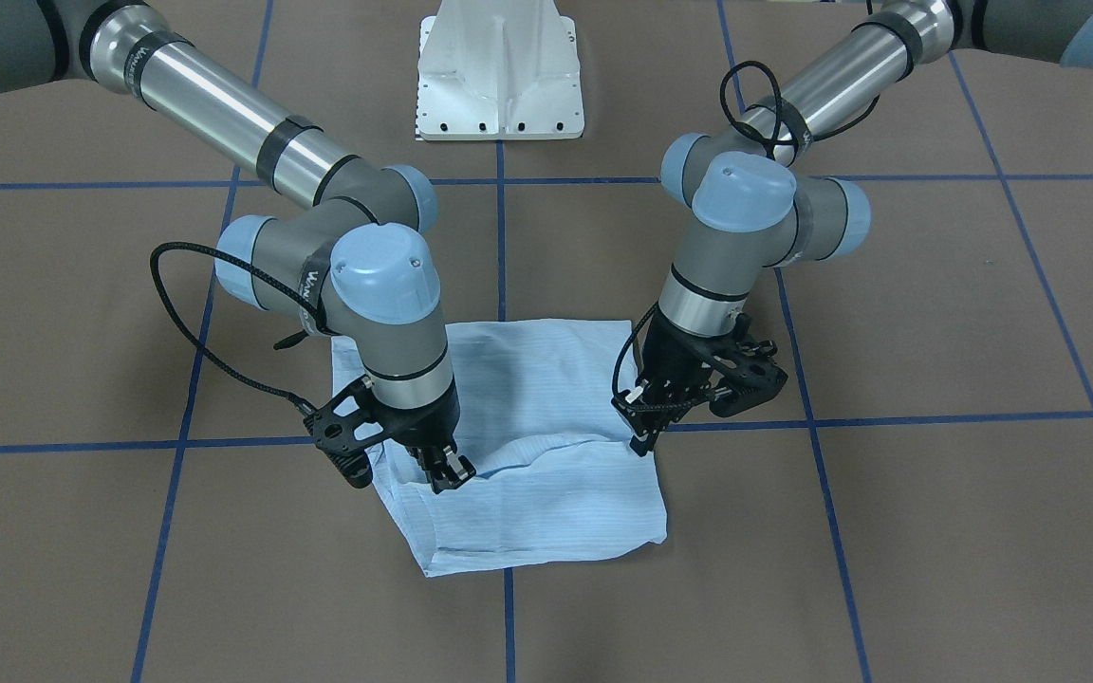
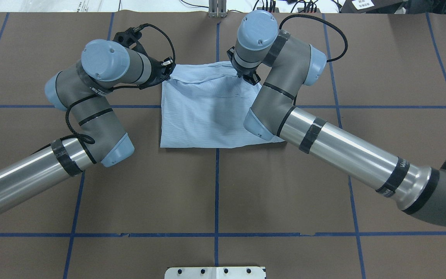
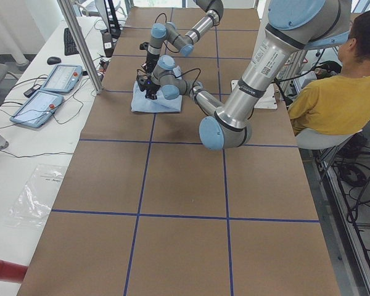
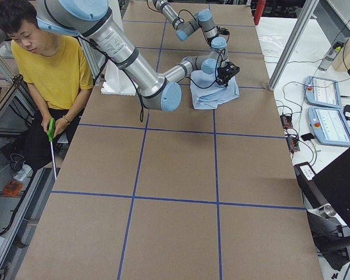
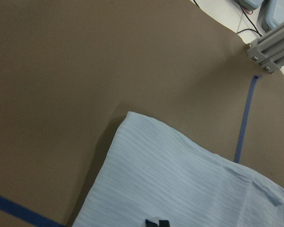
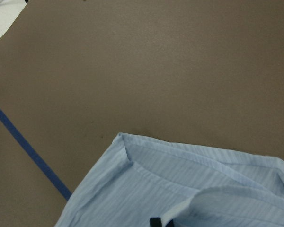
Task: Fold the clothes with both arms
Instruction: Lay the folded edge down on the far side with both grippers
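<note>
The light-blue striped shirt [image 1: 546,512] [image 2: 203,116] lies folded into a rough rectangle on the brown table, in the half far from the robot. My left gripper [image 1: 644,438] is shut on the shirt's edge at the view's right, and its fingertips [image 5: 156,222] touch the cloth. My right gripper [image 1: 447,471] is shut on the shirt at the other side. A raised ridge of cloth [image 1: 537,451] runs between the two grippers. In the right wrist view a lifted flap [image 6: 213,203] curls by the fingertip. Collar, buttons and label are hidden.
The white pedestal base [image 1: 499,76] stands at the robot's side of the table. Blue tape lines [image 2: 217,186] grid the brown cover. A person in yellow [image 4: 46,70] sits beside the base. Control tablets [image 4: 326,111] and an aluminium post [image 5: 270,52] are past the far edge.
</note>
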### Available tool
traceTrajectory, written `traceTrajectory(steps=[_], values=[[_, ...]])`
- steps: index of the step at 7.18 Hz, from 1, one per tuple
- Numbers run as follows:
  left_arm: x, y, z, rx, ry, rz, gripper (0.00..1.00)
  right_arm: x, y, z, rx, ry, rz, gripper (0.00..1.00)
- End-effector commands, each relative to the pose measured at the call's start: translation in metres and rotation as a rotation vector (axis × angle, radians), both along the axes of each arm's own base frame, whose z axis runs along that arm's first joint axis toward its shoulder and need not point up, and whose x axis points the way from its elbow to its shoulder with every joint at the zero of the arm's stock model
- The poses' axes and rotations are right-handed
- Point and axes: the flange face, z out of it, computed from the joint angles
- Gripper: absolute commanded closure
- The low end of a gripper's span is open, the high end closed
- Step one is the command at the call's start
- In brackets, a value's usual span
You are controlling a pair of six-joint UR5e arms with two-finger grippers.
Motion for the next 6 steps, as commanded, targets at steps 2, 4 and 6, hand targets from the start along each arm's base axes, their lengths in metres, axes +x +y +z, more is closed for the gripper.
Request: traceTrajectory(steps=[2,4,6], values=[[0.014,-0.028,0.019,0.024,-0.001,-0.009,1.00,-0.011,-0.026,0.019,-0.001,0.033,-0.009,1.00],[0.019,-0.031,0.021,0.024,-0.004,-0.008,1.00,-0.013,-0.028,0.024,0.006,0.029,-0.009,1.00],[0.019,-0.034,0.027,0.043,-0.030,0.004,0.99,-0.013,-0.028,0.021,0.026,0.016,-0.012,0.63]])
